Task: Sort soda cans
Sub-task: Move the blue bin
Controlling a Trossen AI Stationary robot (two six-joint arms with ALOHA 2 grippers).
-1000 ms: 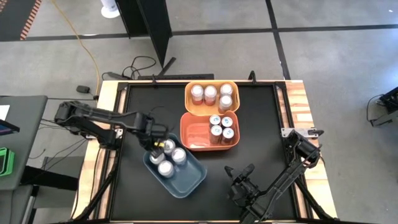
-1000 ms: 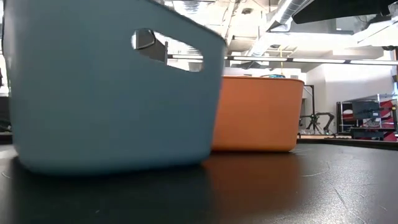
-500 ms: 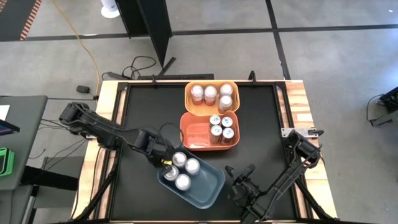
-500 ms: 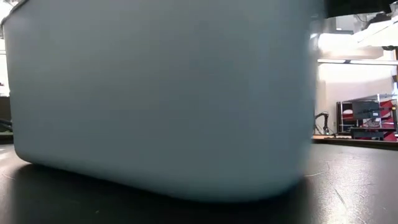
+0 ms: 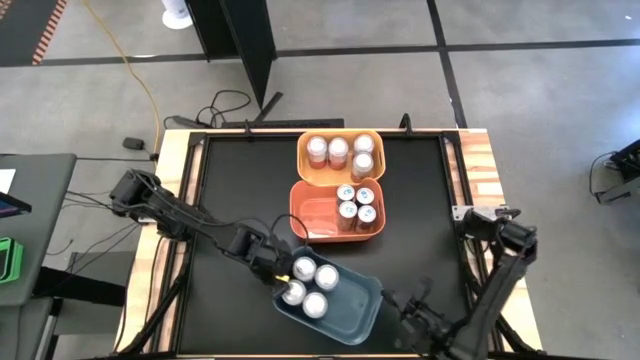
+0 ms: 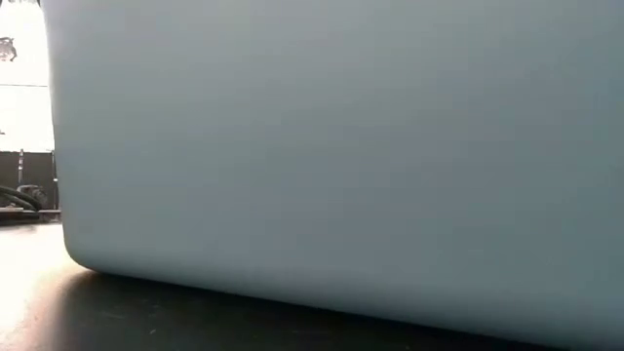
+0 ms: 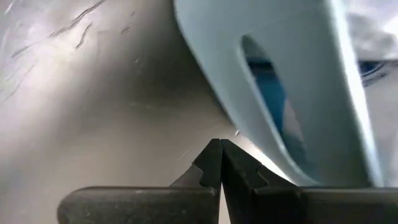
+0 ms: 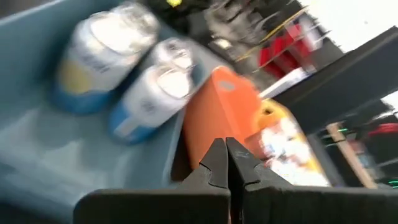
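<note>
Cans [image 5: 311,288] in three bins: four upright, silver tops up, in the blue bin [image 5: 360,312] at the near side of the bench [image 5: 420,200]; four in the orange bin [image 5: 312,222] at mid-bench; four in the yellow bin [image 5: 305,168] behind it, touching the orange one. No loose cans visible on the bench.

Likely handling: light, stiff, thin-walled metal, smooth and a little slippery; easily dented by a hard pinch, prone to tipping if nudged near the top. Best hold probably across the body at mid-height, or from above around the rim, since neighbours stand touching and leave little side room.

Left end effector [image 7: 220,163] closed, holding nothing, tip against the blue bin's outer wall by the handle cut-out, at the bin's left end in the high view. Seemingly pushing the bin, not grasping a can.

Right end effector [image 8: 225,163] closed, empty, low at the bench's near right corner, just beside the blue bin's right end, facing two blue-labelled cans [image 8: 149,93] inside it.

Low view filled by the blue bin's wall, very close to that camera.
</note>
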